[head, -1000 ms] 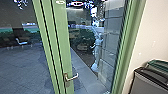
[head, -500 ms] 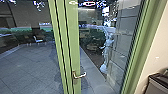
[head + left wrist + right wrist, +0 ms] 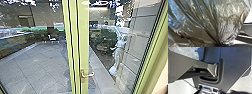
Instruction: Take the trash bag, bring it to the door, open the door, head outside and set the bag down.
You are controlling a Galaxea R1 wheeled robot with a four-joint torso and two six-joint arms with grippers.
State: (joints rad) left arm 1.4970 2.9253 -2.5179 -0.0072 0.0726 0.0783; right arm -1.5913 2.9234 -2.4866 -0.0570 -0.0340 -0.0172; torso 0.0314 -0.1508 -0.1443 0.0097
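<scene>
From where I stand, the robot's left wrist is right up against the business end of things: the trash bag (image 3: 205, 21) hangs large and shiny close to the left wrist camera, its thin plastic creased into long pleats that run together into one tight, dark gather. Whether the left jaws are open or closed at that gather, I can't tell, so I won't swear to their grip on it.

For the right jaws I can't tell either, neither how far they stand open nor what they touch. The right wrist camera catches some crumpled, clear-looking plastic (image 3: 186, 52) near the robot's own body; whether it belongs to the same bag, I can't say.

Straight ahead, at twelve o'clock, is the glass door with its green frame (image 3: 83, 45), and on it a metal lever handle (image 3: 88, 74) pointing toward three o'clock. Through the glass, a pale statue (image 3: 119, 53) stands at one o'clock, beside a wall of large grey panels (image 3: 141, 32). Grey paving (image 3: 37, 67) spreads out around eleven o'clock, with a white chair (image 3: 52, 38) farther off and dark green hedging (image 3: 37, 33) behind it.
</scene>
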